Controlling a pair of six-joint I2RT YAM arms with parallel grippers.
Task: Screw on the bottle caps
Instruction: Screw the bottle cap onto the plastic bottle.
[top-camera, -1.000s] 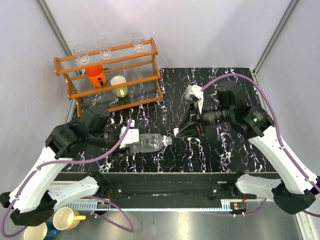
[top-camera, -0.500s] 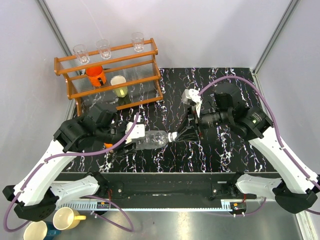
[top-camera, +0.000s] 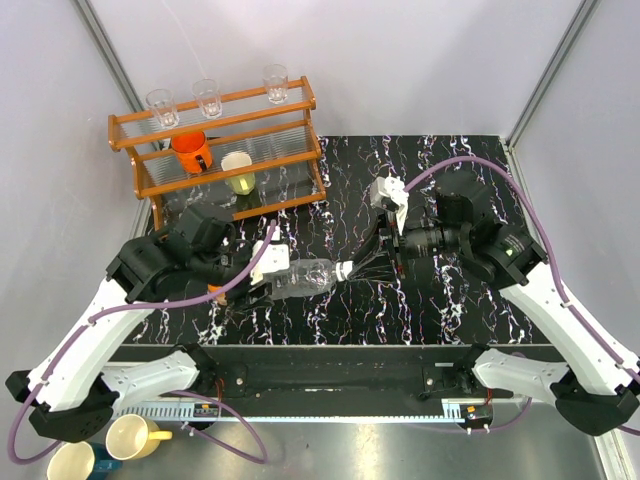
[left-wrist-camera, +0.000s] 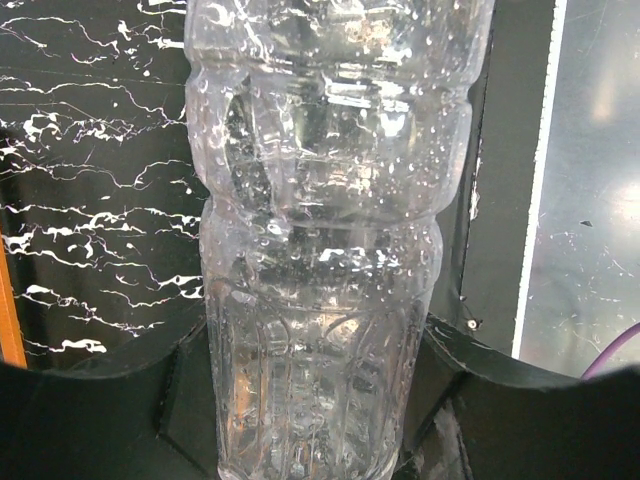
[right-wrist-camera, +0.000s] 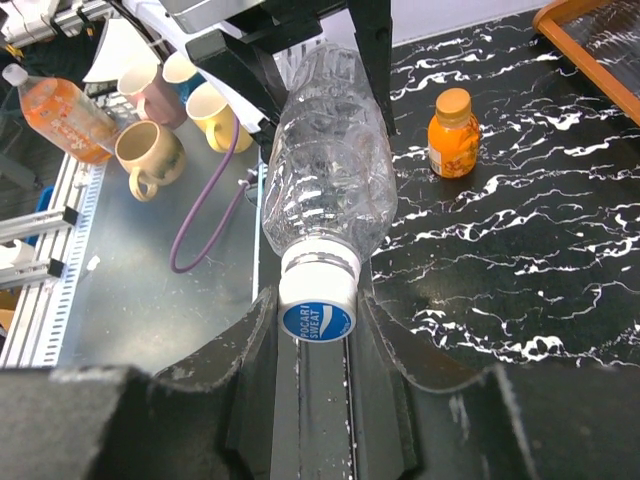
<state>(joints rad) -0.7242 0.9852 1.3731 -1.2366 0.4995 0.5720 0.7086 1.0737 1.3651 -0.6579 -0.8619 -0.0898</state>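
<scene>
Left fingers (left-wrist-camera: 80, 420) of mine clamp the clear bottle (left-wrist-camera: 330, 250) above the black marbled table (top-camera: 450, 310); my right fingers (right-wrist-camera: 420, 420) pinch its blue-topped white cap (right-wrist-camera: 317, 320). An orange bottle (right-wrist-camera: 453, 135) stands nearby, and a wooden rack (top-camera: 240, 100) stands by the white wall (top-camera: 400, 60).

Both arms reach inward, left claw (top-camera: 268, 274) and right claw (top-camera: 354, 267) facing each other, both clamped.

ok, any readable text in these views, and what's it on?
"POCARI SWEAT": top of the blue-topped white cap, at the mouth of the clear bottle.
Label on the small orange bottle: too small to read.
Label on the larger orange-drink bottle, upper left of the right wrist view: blurred, unreadable.
Nothing else legible.
</scene>
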